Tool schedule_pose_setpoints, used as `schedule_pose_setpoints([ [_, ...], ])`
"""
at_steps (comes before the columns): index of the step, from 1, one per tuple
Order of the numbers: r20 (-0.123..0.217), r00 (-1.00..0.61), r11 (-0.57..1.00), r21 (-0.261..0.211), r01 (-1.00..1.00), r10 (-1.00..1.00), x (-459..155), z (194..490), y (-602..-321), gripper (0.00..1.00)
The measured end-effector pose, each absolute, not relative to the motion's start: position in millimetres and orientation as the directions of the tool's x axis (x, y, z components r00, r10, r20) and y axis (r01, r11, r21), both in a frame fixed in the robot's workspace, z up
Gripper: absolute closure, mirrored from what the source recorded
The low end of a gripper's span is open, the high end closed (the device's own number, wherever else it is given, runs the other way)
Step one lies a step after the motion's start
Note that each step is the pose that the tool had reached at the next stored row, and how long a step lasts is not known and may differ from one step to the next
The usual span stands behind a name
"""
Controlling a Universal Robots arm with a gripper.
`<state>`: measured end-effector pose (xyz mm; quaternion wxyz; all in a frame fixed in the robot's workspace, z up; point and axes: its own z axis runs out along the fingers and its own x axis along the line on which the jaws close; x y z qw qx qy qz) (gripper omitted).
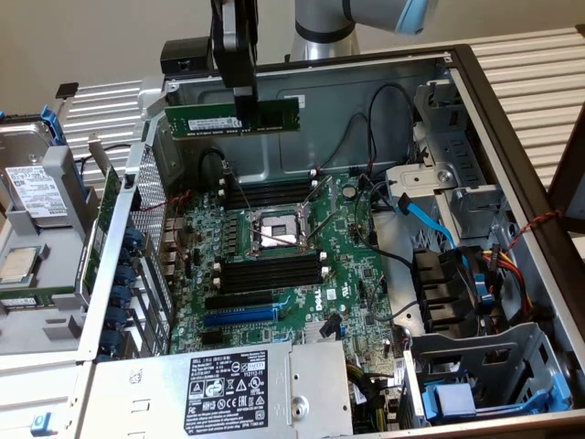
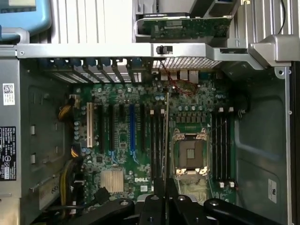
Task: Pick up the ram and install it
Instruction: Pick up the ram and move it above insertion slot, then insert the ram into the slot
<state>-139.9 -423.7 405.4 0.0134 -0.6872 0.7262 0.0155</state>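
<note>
Tool [image 1: 245, 117] gripping ram [image 1: 232, 119], above motherboard [image 1: 274, 265]

Plain beige wall [image 1: 91, 37] behind, evenly lit. White slatted counter [image 1: 526, 55] showing at the far corners. Dark wooden piece [image 1: 571, 174] poking in at the exterior view's right edge.

Exterior view: set off the arm, raised, looking obliquely down into the open grey metal computer case [image 1: 512, 119]; moderate range; the large green motherboard [image 1: 274, 265] fills centre frame.
Wrist view: mounted above the black gripper [image 2: 165, 197], at 6 o'clock in frame, looking straight down from higher range.
Shared: motherboard [image 2: 150, 140], square silver processor socket [image 1: 274, 230] [image 2: 190, 154], case walls.
</note>
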Motion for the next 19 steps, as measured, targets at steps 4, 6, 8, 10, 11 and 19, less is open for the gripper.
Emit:
schedule_pose_setpoints([
  [4,-0.041,-0.050,0.050,0.000,-0.999,-0.998,-137.7,401.0,-413.2,0.87],
  [6,-0.041,-0.047,0.047,0.000,-0.999,-0.998,-137.5,399.4,-408.3,0.87],
  [8,-0.041,-0.041,0.041,0.000,-0.999,-0.998,-137.5,397.9,-404.9,0.87],
  [10,-0.041,-0.036,0.036,0.000,-0.999,-0.999,-137.5,396.9,-402.7,0.87],
  [11,-0.041,-0.032,0.032,0.000,-0.999,-0.999,-137.4,396.4,-402.3,0.87],
  [19,-0.041,0.028,-0.028,0.000,-1.000,-0.999,-136.2,394.8,-401.0,0.87],
])
